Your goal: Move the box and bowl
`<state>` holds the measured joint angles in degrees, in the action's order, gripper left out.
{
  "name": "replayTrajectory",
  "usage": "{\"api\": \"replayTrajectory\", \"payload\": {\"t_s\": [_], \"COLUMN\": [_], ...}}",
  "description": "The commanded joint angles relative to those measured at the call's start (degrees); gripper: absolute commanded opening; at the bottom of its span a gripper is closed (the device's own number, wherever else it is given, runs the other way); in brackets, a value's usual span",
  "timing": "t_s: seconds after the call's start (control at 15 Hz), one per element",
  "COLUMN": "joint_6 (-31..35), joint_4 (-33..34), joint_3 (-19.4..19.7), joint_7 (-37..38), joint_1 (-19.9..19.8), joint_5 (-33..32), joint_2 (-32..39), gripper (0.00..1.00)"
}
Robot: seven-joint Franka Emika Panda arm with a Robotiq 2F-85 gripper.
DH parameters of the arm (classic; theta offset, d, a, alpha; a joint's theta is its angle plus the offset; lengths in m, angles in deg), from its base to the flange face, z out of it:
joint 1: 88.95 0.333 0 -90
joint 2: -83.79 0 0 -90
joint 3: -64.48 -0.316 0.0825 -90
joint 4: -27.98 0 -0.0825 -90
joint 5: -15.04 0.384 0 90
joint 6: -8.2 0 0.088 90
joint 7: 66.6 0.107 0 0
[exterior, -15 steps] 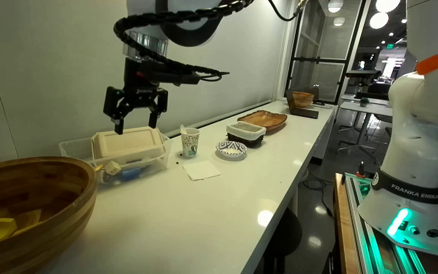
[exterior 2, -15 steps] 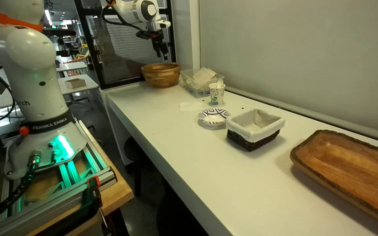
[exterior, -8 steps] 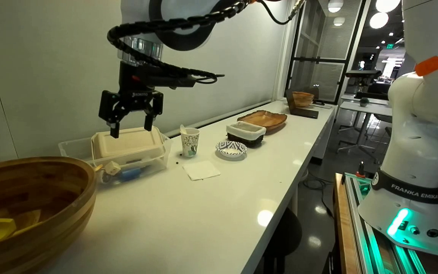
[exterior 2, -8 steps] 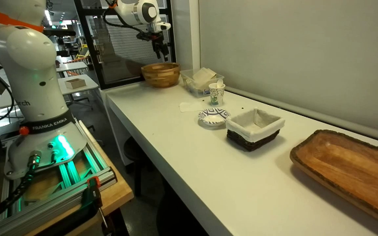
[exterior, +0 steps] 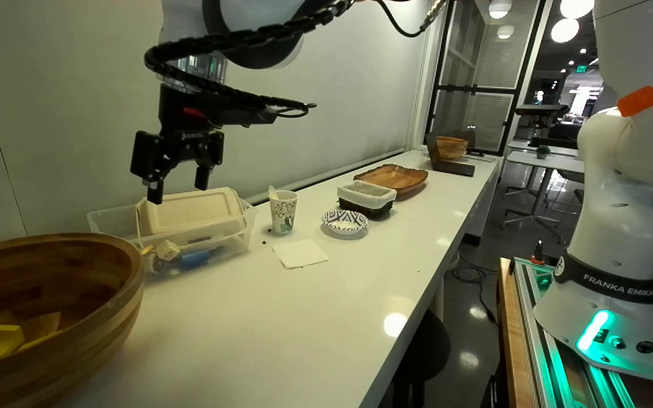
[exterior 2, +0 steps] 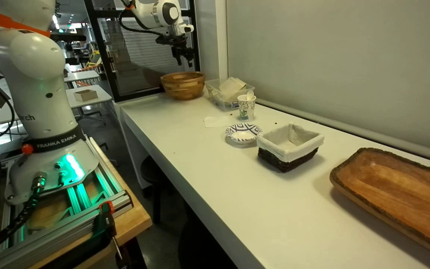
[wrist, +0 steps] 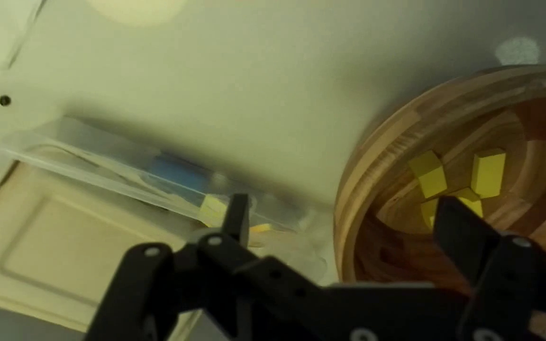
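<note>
The box [exterior: 367, 198] has white cloth-like walls and a dark base. It stands upright on the white counter and also shows in an exterior view [exterior 2: 289, 150]; it is outside the wrist view. The big brown wooden bowl [exterior: 112, 306] stands at the counter's near left, with several yellow blocks inside. It shows in an exterior view [exterior 2: 183, 86] and at the right of the wrist view [wrist: 346, 246]. My gripper [exterior: 178, 187] is open and empty, above the clear bin and bowl. It also shows in an exterior view [exterior 2: 184, 62]. In the wrist view [wrist: 343, 208] its fingers lie across the bowl's rim.
A clear plastic bin [exterior: 230, 241] with a beige clamshell box [exterior: 193, 209] stands beside the bowl, against the wall. A paper cup [exterior: 283, 212], a napkin [exterior: 300, 253], a patterned bowl [exterior: 344, 222] and a wooden tray [exterior 2: 398, 194] are along the counter.
My gripper has moved left toward the bowl, dipping slightly and then rising, and seems to have turned a little. It stays open. The box and bowl have not moved.
</note>
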<state>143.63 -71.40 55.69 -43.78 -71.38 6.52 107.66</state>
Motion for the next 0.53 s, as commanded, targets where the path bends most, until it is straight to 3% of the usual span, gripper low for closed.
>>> {"api": "replayTrajectory", "payload": {"t_s": [0.0, 0.07, 0.13, 0.2, 0.47], "joint_6": [-6.1, -6.9, -6.4, -6.8, -7.8], "joint_4": [12.5, 15.0, 17.5, 19.9, 28.0], "joint_3": [-0.6, -0.9, -1.6, -1.9, -3.3], "joint_7": [-10.6, -13.7, -17.4, -20.5, -32.7], "joint_1": [1.2, 1.3, 1.1, 1.2, 1.6], "joint_5": [-0.6, -0.5, 0.3, 0.4, -0.3], "joint_2": [8.3, 10.1, 12.2, 14.2, 21.9], "gripper": [1.0, 1.0, 0.75, 0.74, 0.42]}}
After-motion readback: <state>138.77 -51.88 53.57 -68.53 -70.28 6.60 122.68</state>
